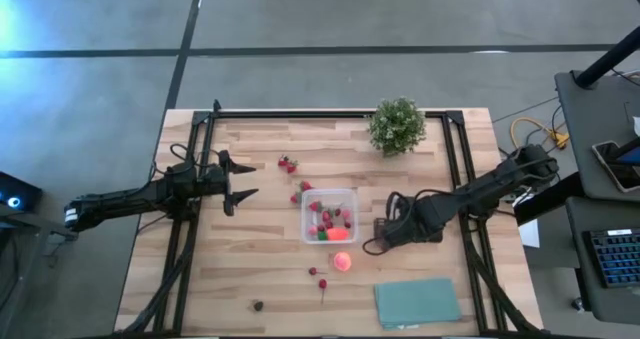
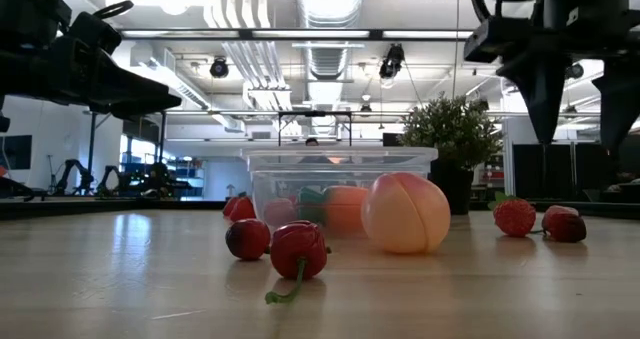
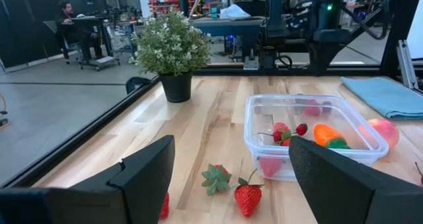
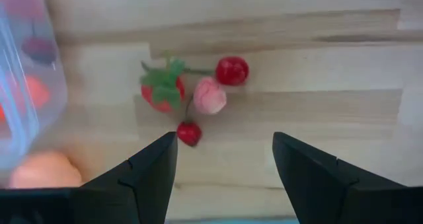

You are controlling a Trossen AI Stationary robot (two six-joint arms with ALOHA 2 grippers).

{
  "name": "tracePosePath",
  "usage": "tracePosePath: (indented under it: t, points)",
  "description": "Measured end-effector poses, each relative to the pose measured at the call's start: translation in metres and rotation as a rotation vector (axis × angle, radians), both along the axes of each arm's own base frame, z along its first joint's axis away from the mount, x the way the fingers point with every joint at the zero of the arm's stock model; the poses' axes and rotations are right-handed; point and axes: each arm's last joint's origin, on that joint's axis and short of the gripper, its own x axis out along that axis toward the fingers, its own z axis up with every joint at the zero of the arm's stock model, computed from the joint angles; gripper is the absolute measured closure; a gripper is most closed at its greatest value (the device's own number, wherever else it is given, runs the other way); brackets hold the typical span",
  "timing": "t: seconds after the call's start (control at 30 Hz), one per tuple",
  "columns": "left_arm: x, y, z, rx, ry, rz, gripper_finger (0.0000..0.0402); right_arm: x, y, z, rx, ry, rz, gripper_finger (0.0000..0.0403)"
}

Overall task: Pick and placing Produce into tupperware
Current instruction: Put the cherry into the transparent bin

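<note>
Right gripper (image 1: 384, 231), fingers parted and empty, hangs just right of the tupperware (image 1: 329, 215) at mid-worktop; beyond its fingertips lies a small cluster of produce (image 4: 192, 95): a strawberry, a pink piece and cherries, apparently the nearest pick. The peach (image 1: 342, 261) sits just off the container's front edge. Left gripper (image 1: 240, 182), partly open and empty, waits near the left edge, strawberries (image 1: 288, 164) toward the potted plant (image 1: 397, 125)
</note>
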Motion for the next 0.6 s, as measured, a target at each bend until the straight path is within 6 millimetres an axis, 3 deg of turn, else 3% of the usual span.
tracePosePath:
  t: [0.27, 0.6]
  points:
    - [0.0, 0.0, 0.0, 0.0, 0.0, 0.0, 0.0119, -0.005, -0.004, -0.01, -0.047, 0.002, -0.201, 0.0163]
    - [0.0, 0.0, 0.0, 0.0, 0.0, 0.0, 0.0119, -0.003, -0.012, -0.023, -0.021, -0.022, -0.262, 0.0174]
